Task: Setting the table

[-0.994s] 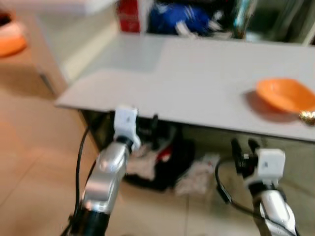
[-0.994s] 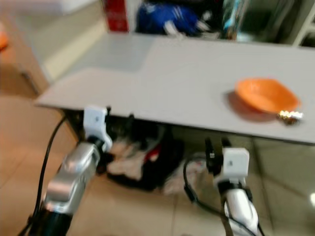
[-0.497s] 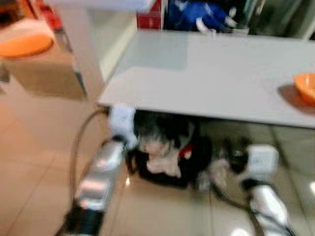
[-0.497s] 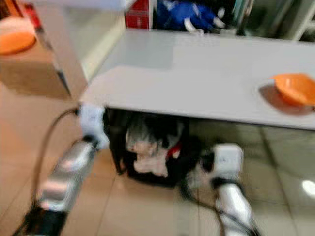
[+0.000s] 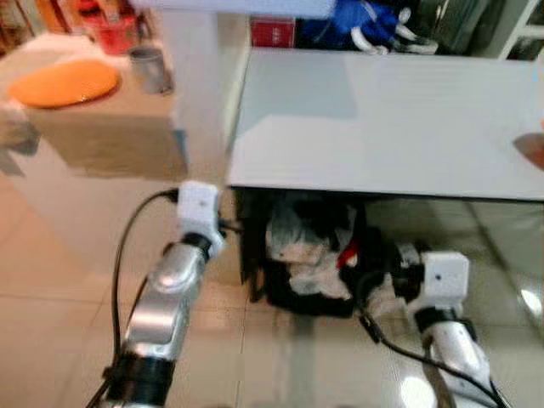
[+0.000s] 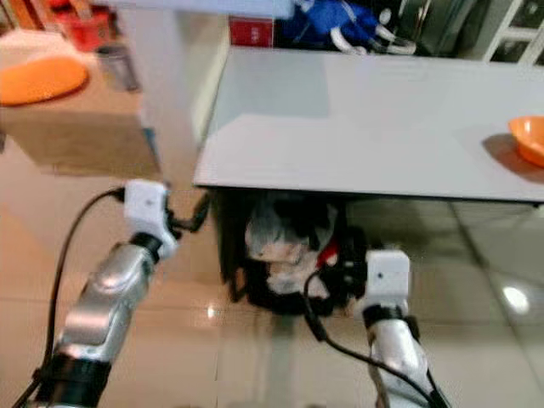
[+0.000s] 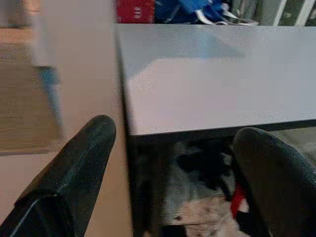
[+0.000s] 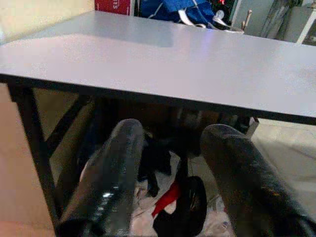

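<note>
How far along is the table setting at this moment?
Barely started. One orange bowl sits at the far right of the grey table. Both the left tool and right tool are open and hold nothing. An orange plate and a cup sit on the side counter.

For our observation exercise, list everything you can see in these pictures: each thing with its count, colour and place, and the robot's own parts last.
table: one, grey top, ahead of the robot.
bowl: one, orange, on the table's right end, cut by the picture edge.
plate: one, orange, on the tan counter at far left.
cup: one, grey, on that counter beside the plate.
counter: one, tan, left of the table.
bag: one, black, with pale crumpled contents, on the floor under the table.
red box: one, beyond the table's far edge.
blue bundle: one, beyond the table's far edge.
left end effector: black fingers apart, low before the table's corner, holding nothing.
right end effector: black fingers apart, low facing the bag, holding nothing.
</note>
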